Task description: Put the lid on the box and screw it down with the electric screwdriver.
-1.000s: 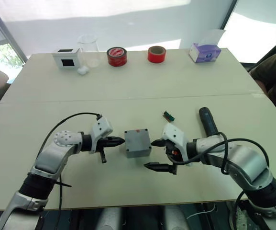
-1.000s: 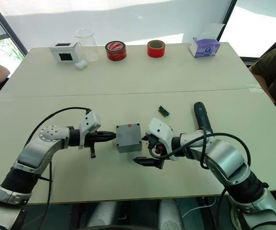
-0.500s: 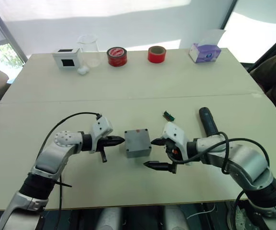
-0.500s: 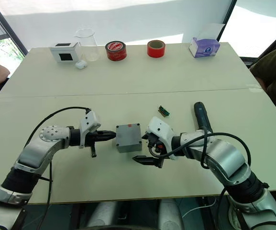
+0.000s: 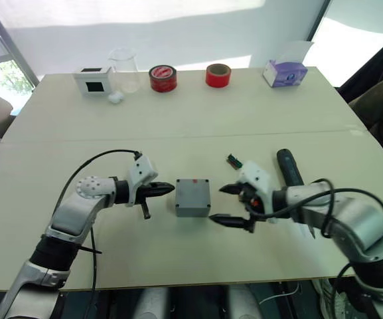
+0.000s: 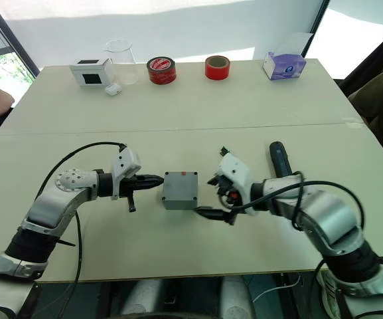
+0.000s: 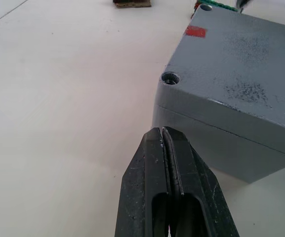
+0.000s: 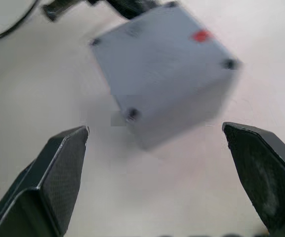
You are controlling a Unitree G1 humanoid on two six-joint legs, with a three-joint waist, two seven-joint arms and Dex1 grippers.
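Observation:
The grey box [image 5: 192, 197] stands mid-table, its side wall [image 7: 221, 143] close in the left wrist view. The lid [image 7: 241, 54] lies on top of it, with corner screw holes and a small red mark. My left gripper [image 5: 169, 190] is shut and empty, its tips just off the box's left side, at a corner [image 7: 162, 131]. My right gripper [image 5: 222, 204] is open just right of the box, its black fingertips [image 8: 68, 148] spread wide with nothing between them. The black electric screwdriver [image 5: 287, 167] lies on the table beyond my right hand.
A small green part [image 5: 234, 160] lies behind the right gripper. Along the far edge stand a white box with a black screen [image 5: 91, 80], a clear beaker [image 5: 123, 66], two red tape rolls [image 5: 162, 78] and a purple tissue box [image 5: 284, 72]. A person [image 5: 377, 100] sits at the right.
My right hand has drawn back a little to the right, still open. The box has turned slightly and now sits square. My left gripper has shifted slightly beside the box.

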